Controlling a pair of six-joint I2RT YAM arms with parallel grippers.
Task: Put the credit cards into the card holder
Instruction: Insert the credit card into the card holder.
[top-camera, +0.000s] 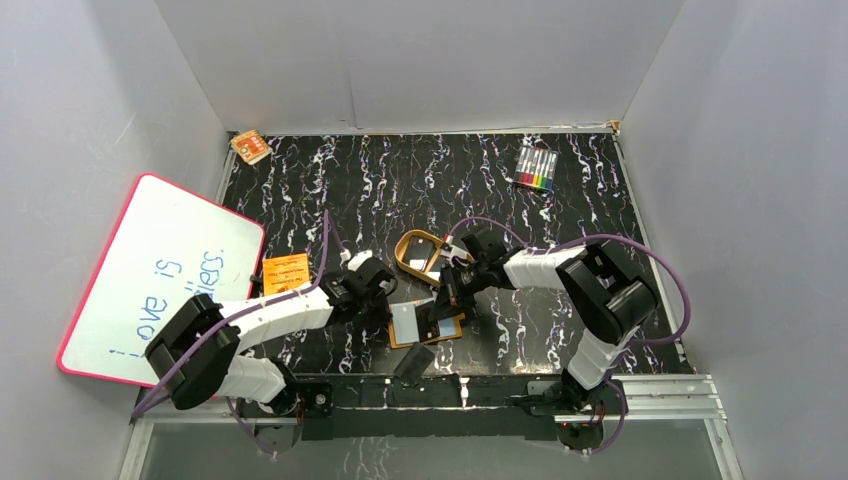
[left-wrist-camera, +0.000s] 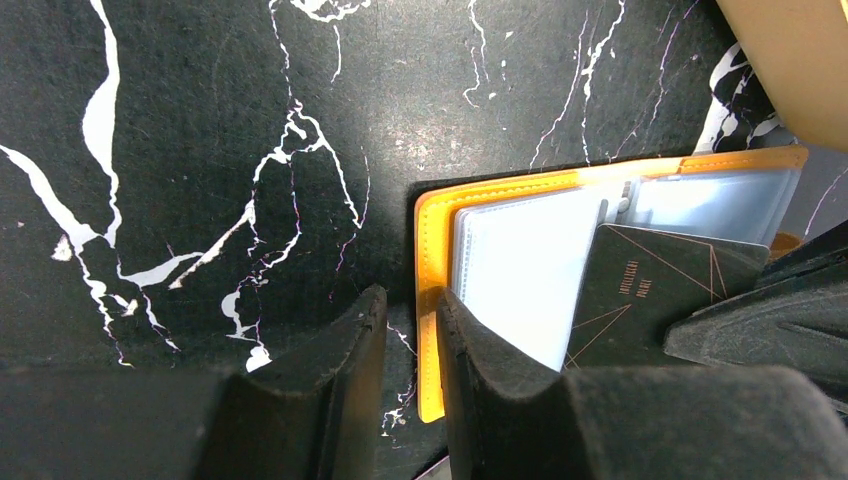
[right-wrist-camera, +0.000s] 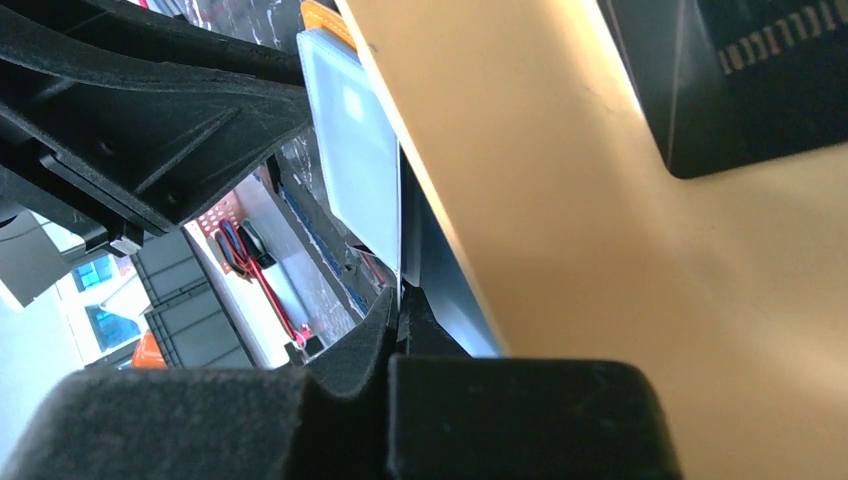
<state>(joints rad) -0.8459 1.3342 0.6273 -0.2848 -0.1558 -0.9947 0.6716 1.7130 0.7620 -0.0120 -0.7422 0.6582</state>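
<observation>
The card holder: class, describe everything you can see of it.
The card holder lies open on the black marbled table near its front edge. Its cover looks like orange-brown leather; inside are pale clear sleeves. A black card with thin line markings lies over them. The right gripper pinches the black card; the left gripper, slightly open, straddles the cover's edge.

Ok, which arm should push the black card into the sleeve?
Probably right: left gripper, jaws empty, sits at the card holder beside the black card; right gripper holds the black card, jaws shut.
</observation>
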